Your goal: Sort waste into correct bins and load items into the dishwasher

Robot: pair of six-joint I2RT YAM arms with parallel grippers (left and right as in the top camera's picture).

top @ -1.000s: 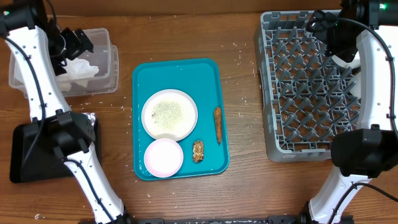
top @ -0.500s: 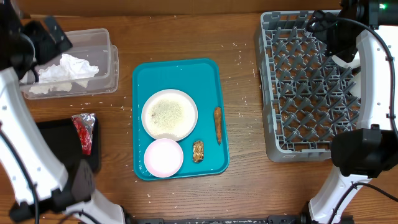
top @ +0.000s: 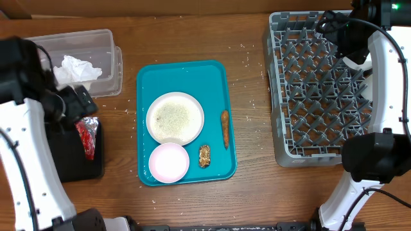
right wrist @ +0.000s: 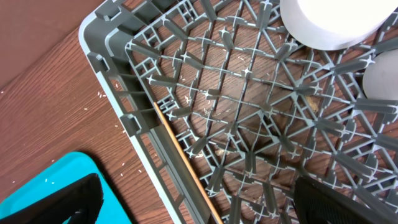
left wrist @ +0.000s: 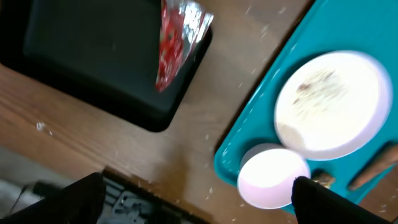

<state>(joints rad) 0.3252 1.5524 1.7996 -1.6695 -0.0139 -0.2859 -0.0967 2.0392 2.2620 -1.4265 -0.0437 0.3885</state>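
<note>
A teal tray (top: 218, 77) holds a white plate (top: 174, 118) with crumbs, a pale pink bowl (top: 169, 162), an orange-brown sausage-like piece (top: 225, 128) and a small brown food scrap (top: 204, 155). My left gripper (top: 78, 102) is open and empty above the black bin (top: 70, 160), which holds a red foil wrapper (top: 87, 136). The left wrist view shows the wrapper (left wrist: 174, 50), plate (left wrist: 329, 102) and bowl (left wrist: 273, 183). My right gripper (top: 332, 25) is open and empty over the grey dish rack (top: 302, 96), above a chopstick (right wrist: 186, 168) and a white cup (right wrist: 329, 22).
A clear plastic bin (top: 106, 58) at the back left holds crumpled white tissue (top: 77, 67). Crumbs are scattered on the wooden table. Another white dish (right wrist: 380, 81) sits in the rack under the right arm.
My left arm has swung from over the clear bin toward the front, and now hangs over the black bin's right edge. The tissue lies in the clear bin. The right arm is still.
</note>
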